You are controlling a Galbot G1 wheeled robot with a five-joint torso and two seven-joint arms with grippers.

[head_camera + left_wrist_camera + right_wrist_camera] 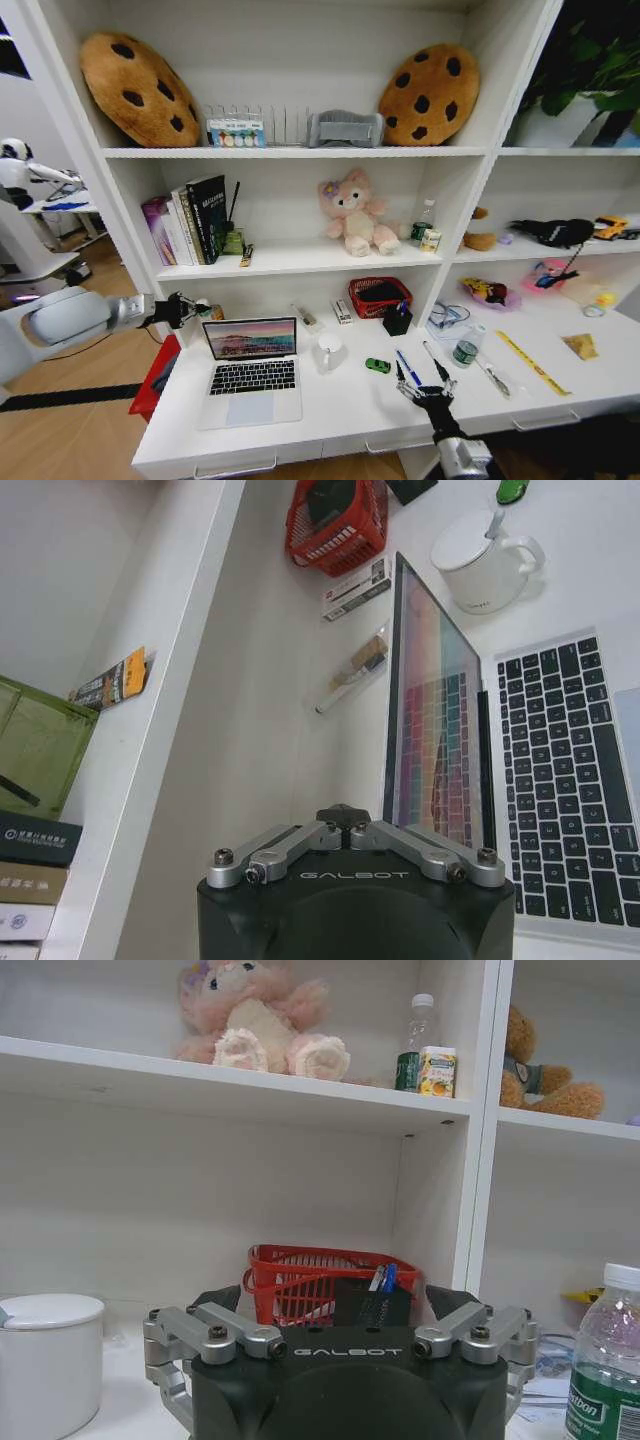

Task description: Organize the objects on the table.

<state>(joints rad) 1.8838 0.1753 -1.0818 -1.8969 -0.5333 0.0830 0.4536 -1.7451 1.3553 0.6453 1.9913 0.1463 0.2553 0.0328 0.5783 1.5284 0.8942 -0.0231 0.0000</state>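
Barely begun: everything is loose on the table (pixel 330 415).

Laptop (pixel 252 368) open; car (pixel 378 366), pens (pixel 408 368), bottle (pixel 465 352) at its 3 o'clock. Right hand (pixel 426 391) wide, empty; left hand (pixel 190 308) closed, empty.

Light is bright, even and soft across the white shelves (pixel 300 152) and the bench (pixel 340 400), with only faint shadows under each shelf board. The head view bows strongly toward its edges, so the shelf uprights lean outward, and the corners are soft. Beside the laptop (pixel 560 780) in the left wrist view, the white wall looks washed out. In the right wrist view the bottle (pixel 605 1360) is slightly blurred.
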